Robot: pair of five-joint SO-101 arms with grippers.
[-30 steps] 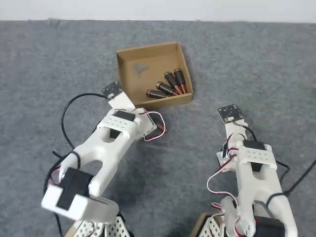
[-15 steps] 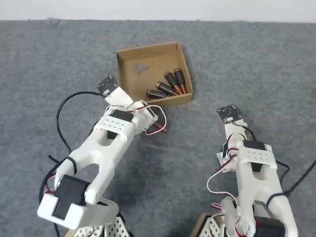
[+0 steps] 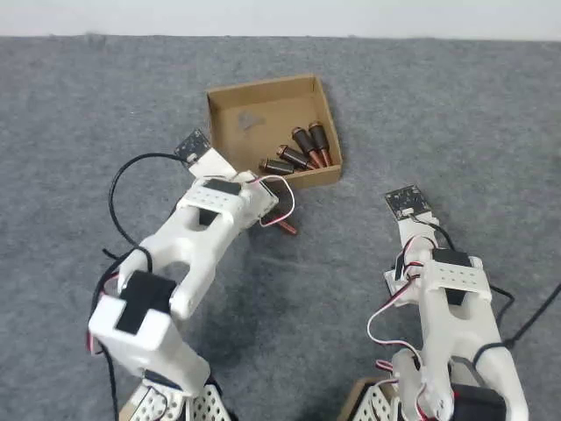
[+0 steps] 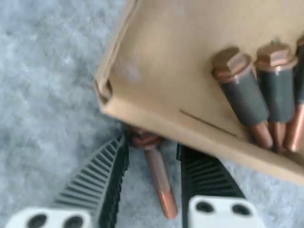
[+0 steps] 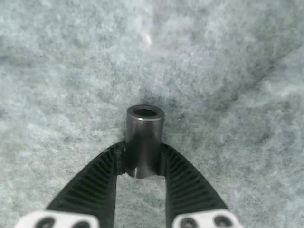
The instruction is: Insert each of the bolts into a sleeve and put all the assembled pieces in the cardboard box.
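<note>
The left gripper's (image 4: 153,147) fingers stand apart, straddling a bare copper bolt (image 4: 159,183) that lies on the carpet between them. Its hex head sits at the fingertips, by the cardboard box (image 4: 190,128) wall. The right gripper (image 5: 142,154) is clamped on an upright dark sleeve (image 5: 145,137), its bore open beyond the fingertips. The bolt looks stiff, smooth and apt to roll, so it is best pinched mid-shank.

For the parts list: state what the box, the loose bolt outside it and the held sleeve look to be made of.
The box: brown cardboard, matt, with a raw cut rim. The bolt: metal, seemingly copper-coloured plating, with a soft sheen along the shank. The sleeve: a dark grey tube, smooth with a faint gloss; probably metal, though hard plastic cannot be ruled out.
</note>
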